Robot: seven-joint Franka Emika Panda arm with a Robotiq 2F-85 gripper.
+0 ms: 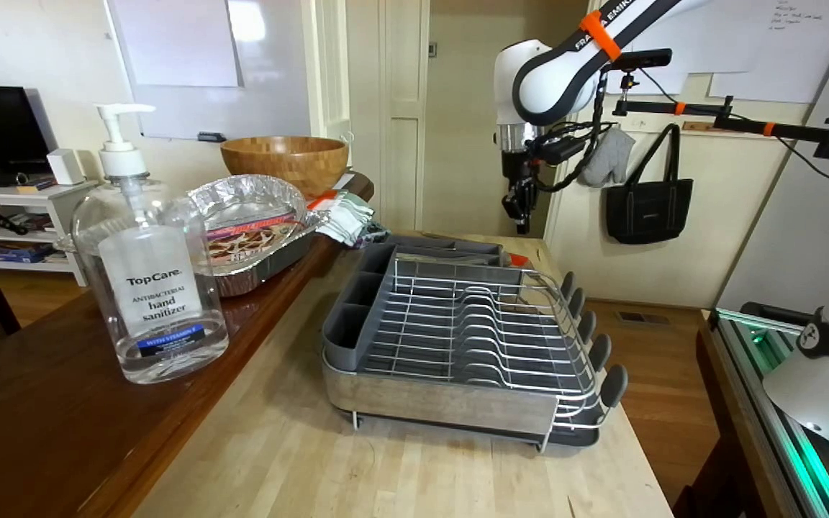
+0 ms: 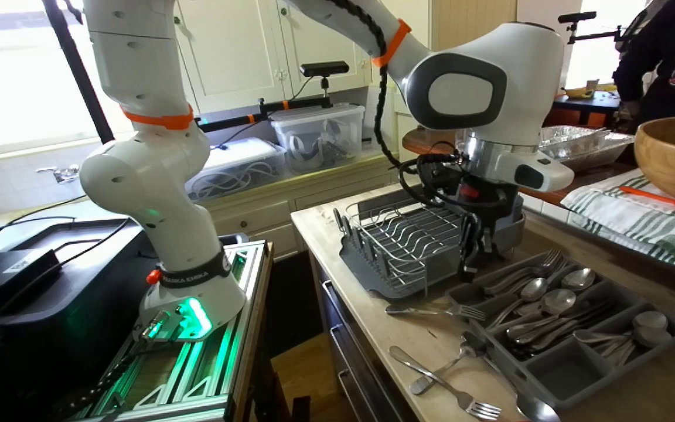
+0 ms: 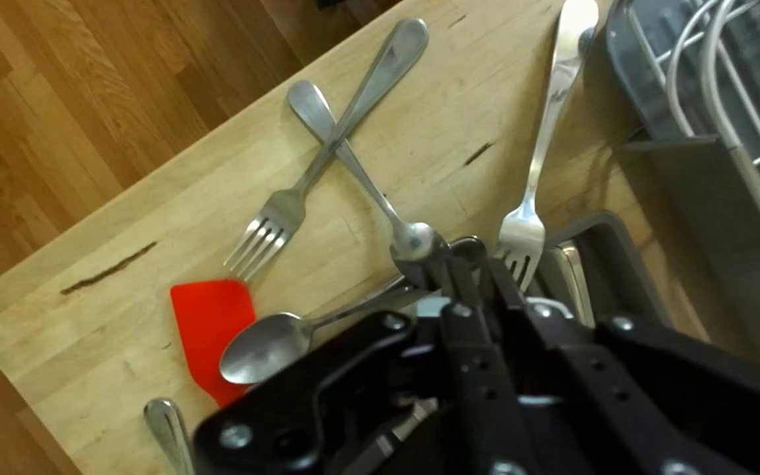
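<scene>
Steel cutlery [image 2: 558, 301] lies partly loose on the counter [image 2: 413, 331] and partly in a grey tray [image 2: 569, 375], so the work looks somewhere midway. From the left in an exterior view, the dish rack [image 2: 408, 252] stands on the far side. Near it a fork [image 3: 554, 95] lies with its tines at the tray's rim; whether they touch I cannot tell. Nearer, another fork [image 3: 285, 206] crosses over a spoon [image 3: 418, 243]. These seem to be what is left, along with a second spoon [image 3: 264, 349] at the edge of a red spatula [image 3: 205, 310]. The gripper [image 3: 477, 274] hangs by the tray's left corner, its fingers all but together with only a slim gap; they seem to be closed on something thin, most likely a piece of cutlery. On the right, the tray already holds forks [image 2: 550, 261] and spoons [image 2: 578, 279] in several compartments, which reads as the finished part. Farther right are a striped towel [image 2: 630, 217] and a wooden bowl [image 2: 674, 170].
</scene>
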